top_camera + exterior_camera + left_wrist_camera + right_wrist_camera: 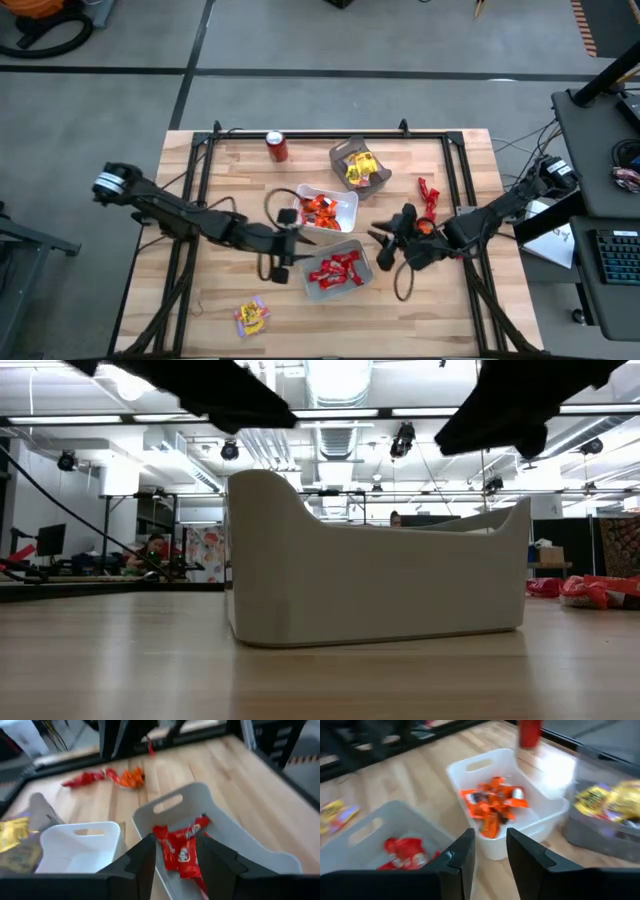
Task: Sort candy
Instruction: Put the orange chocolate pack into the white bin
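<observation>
While both arms reach in toward the middle of the wooden table [440, 300], three trays sit between them, each holding its own colour of candy. The white tray [345, 205] at the centre holds orange candy [320, 210], the light grey tray [322, 288] nearer the front edge holds red candy [336, 270], and the dark grey tray [382, 180] toward the back holds yellow candy [358, 168].

From the left, the left gripper [288, 252] hangs just beside the light grey tray, near that tray's left end and close to the white one. In its wrist view the two dark fingers [142, 865] stand a little apart with nothing between them; the red sweets [180, 851] show in the gap but lie below in the tray, not gripped.

From the right, the right gripper [380, 240] hovers close to the right end of the light grey tray, just beside the white tray. Its fingers [462, 857] stand narrowly apart and empty, with the orange sweets [492, 805] lying in the white tray beyond them.

Loose pieces lie outside the trays: a few red and orange ones [428, 200] on the table near the right arm, and a yellow wrapped piece [251, 317] well apart near the front left. A red soda can [277, 147] stands near the back edge.
</observation>
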Robot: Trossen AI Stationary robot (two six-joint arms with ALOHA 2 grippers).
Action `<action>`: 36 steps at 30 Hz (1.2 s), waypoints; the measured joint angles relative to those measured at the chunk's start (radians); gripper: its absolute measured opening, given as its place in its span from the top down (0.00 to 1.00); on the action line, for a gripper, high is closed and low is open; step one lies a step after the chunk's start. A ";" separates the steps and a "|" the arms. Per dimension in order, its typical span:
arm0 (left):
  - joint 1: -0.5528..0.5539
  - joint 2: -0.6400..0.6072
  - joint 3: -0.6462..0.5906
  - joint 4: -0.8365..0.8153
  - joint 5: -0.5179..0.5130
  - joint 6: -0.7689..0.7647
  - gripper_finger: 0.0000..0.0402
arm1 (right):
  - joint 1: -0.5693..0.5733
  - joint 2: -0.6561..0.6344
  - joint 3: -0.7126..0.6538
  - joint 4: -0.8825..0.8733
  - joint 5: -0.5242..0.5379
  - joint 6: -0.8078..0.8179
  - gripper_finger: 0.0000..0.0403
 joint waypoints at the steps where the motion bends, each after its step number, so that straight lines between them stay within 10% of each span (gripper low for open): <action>1: 0.000 -0.030 -0.034 0.036 -0.001 0.000 0.69 | -0.020 0.000 0.002 -0.020 -0.007 0.026 0.75; 16: 0.000 -0.363 -0.304 0.198 -0.171 0.050 0.69 | -0.278 -0.002 0.016 -0.560 -0.707 0.452 0.79; 26: 0.001 -0.351 -0.333 0.195 -0.186 0.052 0.69 | -0.278 -0.003 0.019 -0.910 -0.831 0.543 0.73; 36: 0.001 -0.290 -0.333 0.232 -0.186 0.044 0.69 | -0.278 0.005 -0.016 -0.852 -0.784 0.497 0.56</action>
